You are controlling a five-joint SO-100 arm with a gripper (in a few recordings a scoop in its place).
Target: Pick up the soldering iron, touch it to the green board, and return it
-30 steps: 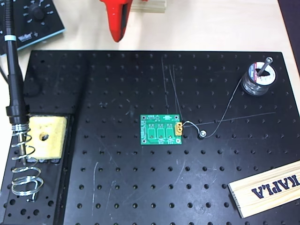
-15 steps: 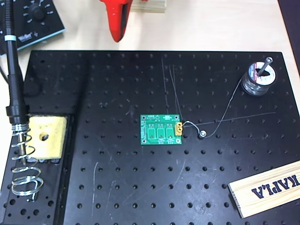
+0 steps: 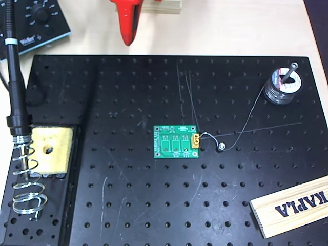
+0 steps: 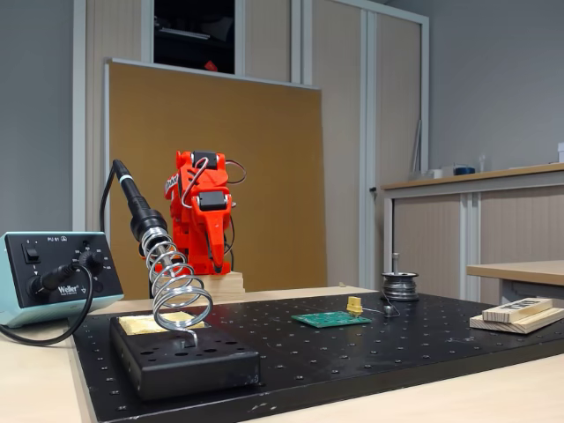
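The soldering iron (image 3: 14,87) rests in the coiled spring holder (image 3: 25,184) at the left edge of the black perforated plate (image 3: 154,205), handle slanting up and its cable trailing off the top. In the fixed view the soldering iron (image 4: 132,203) leans up and to the left out of the holder (image 4: 176,282). The green board (image 3: 174,143) lies flat mid-plate with its yellow connector on the right; in the fixed view the green board (image 4: 330,319) is a thin sliver. My red gripper (image 3: 127,41) hangs behind the plate, far from both, pointing down (image 4: 211,264), fingers together on nothing.
A yellow sponge (image 3: 48,151) sits beside the holder. The Weller control box (image 3: 36,20) is at the back left. A solder spool (image 3: 281,87) stands at the back right with wire running to the board. A KAPLA wooden block (image 3: 292,205) lies front right.
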